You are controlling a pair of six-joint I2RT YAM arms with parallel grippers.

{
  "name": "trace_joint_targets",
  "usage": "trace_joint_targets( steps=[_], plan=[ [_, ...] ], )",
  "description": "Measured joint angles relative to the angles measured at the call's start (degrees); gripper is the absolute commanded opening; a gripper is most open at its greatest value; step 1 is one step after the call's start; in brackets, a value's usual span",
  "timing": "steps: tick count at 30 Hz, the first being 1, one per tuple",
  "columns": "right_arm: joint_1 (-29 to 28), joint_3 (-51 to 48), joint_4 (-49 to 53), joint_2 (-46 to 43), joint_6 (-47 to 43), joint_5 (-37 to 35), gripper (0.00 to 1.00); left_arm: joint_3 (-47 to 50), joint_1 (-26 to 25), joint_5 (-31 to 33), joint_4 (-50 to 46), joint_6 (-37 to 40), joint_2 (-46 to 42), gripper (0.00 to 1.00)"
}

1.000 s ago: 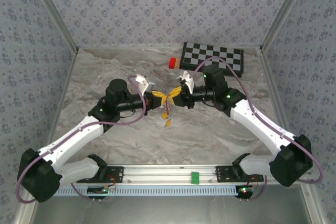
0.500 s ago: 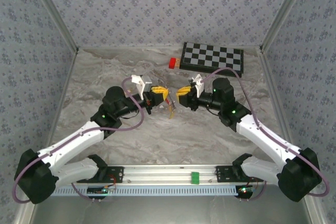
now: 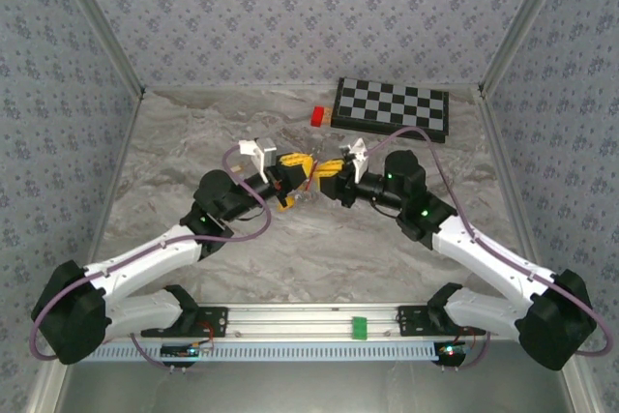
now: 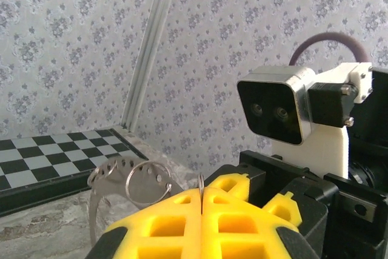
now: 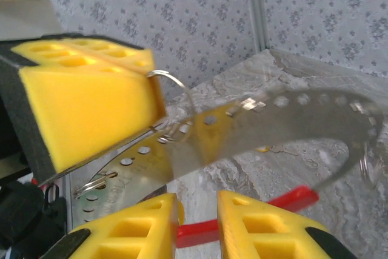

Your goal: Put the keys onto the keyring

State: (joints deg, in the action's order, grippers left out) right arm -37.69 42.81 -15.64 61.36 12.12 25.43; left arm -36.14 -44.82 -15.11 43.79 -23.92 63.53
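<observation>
Above the marbled table [image 3: 338, 258], left gripper [image 4: 201, 204] clamps the perforated grey keyring [image 5: 285, 104]; right gripper [image 5: 197, 207] gapes.

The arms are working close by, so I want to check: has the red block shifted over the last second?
No. The red block still lies beside the left corner of the checkerboard, where it was before.

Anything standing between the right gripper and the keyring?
Nothing visible does. The keyring has its red section right at the tips of the right gripper; the left gripper, shut on a small ring, sits beside.
</observation>
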Motion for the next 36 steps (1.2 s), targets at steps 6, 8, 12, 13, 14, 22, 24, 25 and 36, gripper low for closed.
trace_joint_targets(
  steps=[6, 8, 12, 13, 14, 22, 24, 25, 36],
  plan=[
    [5.5, -3.8, -5.9, -3.0, 7.2, -0.2, 0.25, 0.0, -1.3, 3.0, 0.4, -0.8, -0.7, 0.0],
    [7.0, -5.0, -8.9, -3.5, 10.2, 0.2, 0.25, 0.0, -1.8, 4.3, 0.6, -1.0, -1.2, 0.0],
    [8.5, -5.3, -15.2, -2.9, 16.0, 3.1, 0.25, 0.1, -2.3, 5.7, 1.5, -1.3, -1.8, 0.0],
    [8.6, -5.3, -16.9, -2.5, 17.3, 4.1, 0.25, 0.1, -2.3, 5.8, 1.5, -1.3, -1.9, 0.0],
    [8.6, -5.2, -18.8, -1.9, 18.8, 5.2, 0.25, 0.1, -2.4, 6.1, 1.6, -1.3, -2.0, 0.0],
    [8.3, -4.0, -28.4, 4.1, 26.8, 11.5, 0.23, 0.1, -2.6, 6.8, 1.9, -1.3, -2.0, 0.0],
    [8.0, -3.1, -29.9, 5.2, 27.9, 12.9, 0.23, 0.1, -2.6, 6.8, 1.9, -1.3, -2.0, 0.0],
    [7.8, -2.7, -30.5, 5.6, 28.2, 13.4, 0.23, 0.1, -2.6, 6.8, 1.9, -1.3, -2.0, 0.0],
    [6.3, -0.5, -32.6, 8.1, 28.9, 16.4, 0.21, 0.1, -2.6, 6.8, 1.9, -1.3, -2.0, 0.0]
  ],
)
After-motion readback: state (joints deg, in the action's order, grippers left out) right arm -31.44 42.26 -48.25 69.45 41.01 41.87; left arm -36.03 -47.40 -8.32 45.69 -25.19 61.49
